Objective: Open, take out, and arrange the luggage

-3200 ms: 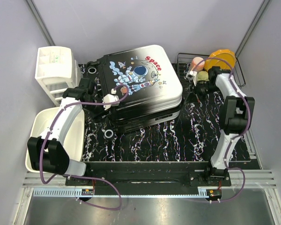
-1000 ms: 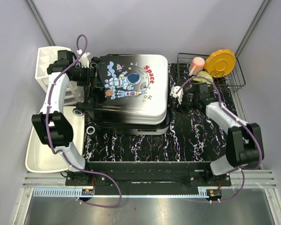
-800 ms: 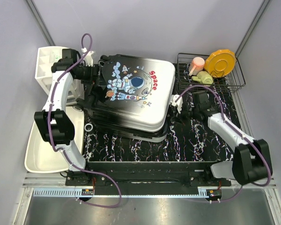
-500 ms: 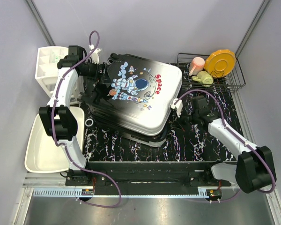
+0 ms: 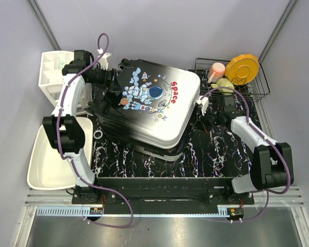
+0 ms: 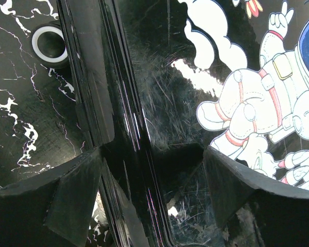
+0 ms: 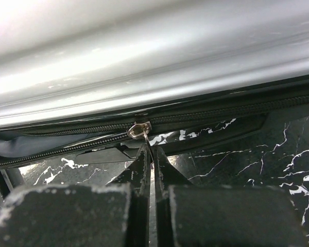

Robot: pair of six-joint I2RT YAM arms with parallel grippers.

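The luggage (image 5: pixel 154 110) lies skewed on the counter (image 5: pixel 216 149) – my left fingers (image 6: pixel 77 180) spread astride its dark edge, right fingers (image 7: pixel 142 164) pinching the zipper pull (image 7: pixel 140 129). If I tug off-line, it could slip free

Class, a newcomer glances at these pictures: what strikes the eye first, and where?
The luggage dominates mid-table, its astronaut and red Space print facing up. At its right side the right arm's fingers pinch the zip pull; an orange plate stands in the far-right wire rack.
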